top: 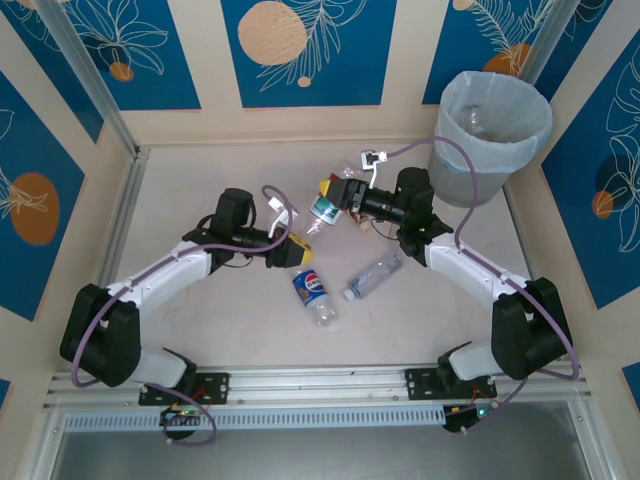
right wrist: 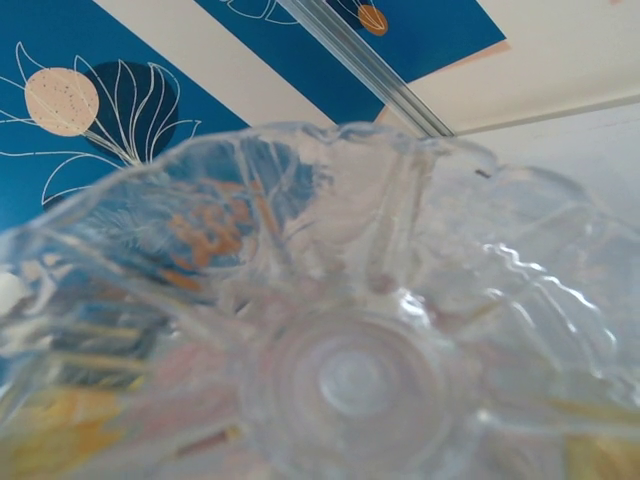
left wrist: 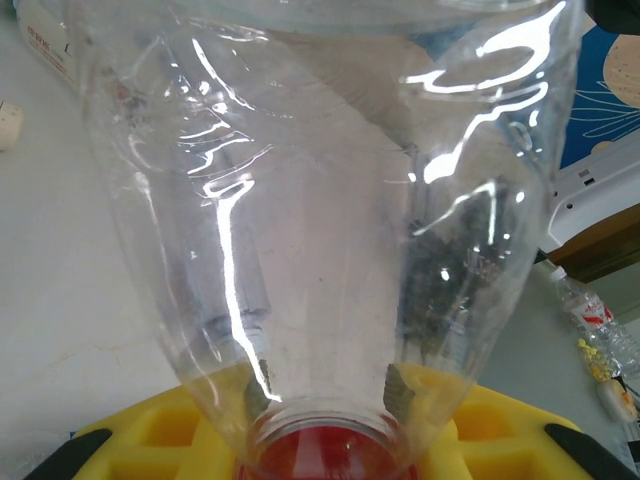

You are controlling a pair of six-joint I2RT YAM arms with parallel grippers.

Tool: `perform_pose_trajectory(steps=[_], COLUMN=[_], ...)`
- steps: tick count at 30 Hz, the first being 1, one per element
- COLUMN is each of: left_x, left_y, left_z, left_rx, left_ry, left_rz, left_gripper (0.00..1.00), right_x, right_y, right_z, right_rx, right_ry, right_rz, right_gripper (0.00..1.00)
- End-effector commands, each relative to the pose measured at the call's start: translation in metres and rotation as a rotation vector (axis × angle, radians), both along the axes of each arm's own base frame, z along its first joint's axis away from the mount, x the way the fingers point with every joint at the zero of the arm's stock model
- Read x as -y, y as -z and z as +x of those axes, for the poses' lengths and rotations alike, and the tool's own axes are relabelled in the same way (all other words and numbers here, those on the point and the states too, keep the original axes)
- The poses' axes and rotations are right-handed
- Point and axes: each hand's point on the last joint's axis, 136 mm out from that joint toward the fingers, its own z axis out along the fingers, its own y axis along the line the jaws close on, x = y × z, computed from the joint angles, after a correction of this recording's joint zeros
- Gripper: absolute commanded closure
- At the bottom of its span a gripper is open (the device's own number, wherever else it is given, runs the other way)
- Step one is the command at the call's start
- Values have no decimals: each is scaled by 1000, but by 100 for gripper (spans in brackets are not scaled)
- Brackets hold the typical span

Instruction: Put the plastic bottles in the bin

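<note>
Nearest the arm bases, a Pepsi bottle (top: 312, 293) lies on the surface (top: 230, 330). Just to its right is a clear one (top: 375, 274) with a white cap, also lying flat. The two are close together but not touching.

A bit further in, the left tool (top: 298, 250) is clamped tight on the neck of a third bottle (left wrist: 320, 250). The left wrist view shows its red cap end sitting right between the yellow fingers (left wrist: 170, 430). The clear body sticks out away from the camera, up off the surface.

That bottle's far end has a teal band and reaches the right tool (top: 338, 200). The tool's yellow fingers sit on either side of it. The right wrist view has the ribbed base right up against the lens, so honestly can't tell whether those jaws are actually gripping or just close around it.

Furthest back, in the right corner, stands the bin (top: 540, 115) with its pale bag liner. It's well apart from both tools, and one bottle (top: 478, 120) is already inside.
</note>
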Motion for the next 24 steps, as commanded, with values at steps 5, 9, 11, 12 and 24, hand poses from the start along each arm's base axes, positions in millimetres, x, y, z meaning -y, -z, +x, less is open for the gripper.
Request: perform_pose_trajectory(steps=[5, 9, 11, 12, 24], left_x=[3, 1, 0, 0, 0], left_y=[-16, -15, -14, -13, -21], left_z=[9, 16, 21, 23, 22], left_rx=[76, 93, 101, 104, 136], left_ry=[-39, -81, -112, -122, -123], left_rz=[-5, 4, 10, 10, -28], left_gripper=[76, 64, 56, 50, 1], right_x=[-5, -6, -6, -7, 0], right_y=[1, -1, -2, -2, 2], right_z=[-8, -9, -9, -9, -4], right_rx=[40, 37, 36, 36, 27], right_ry=[-38, -48, -53, -53, 3], right_rz=[-15, -20, -22, -22, -42], right_gripper=[50, 50, 51, 51, 59])
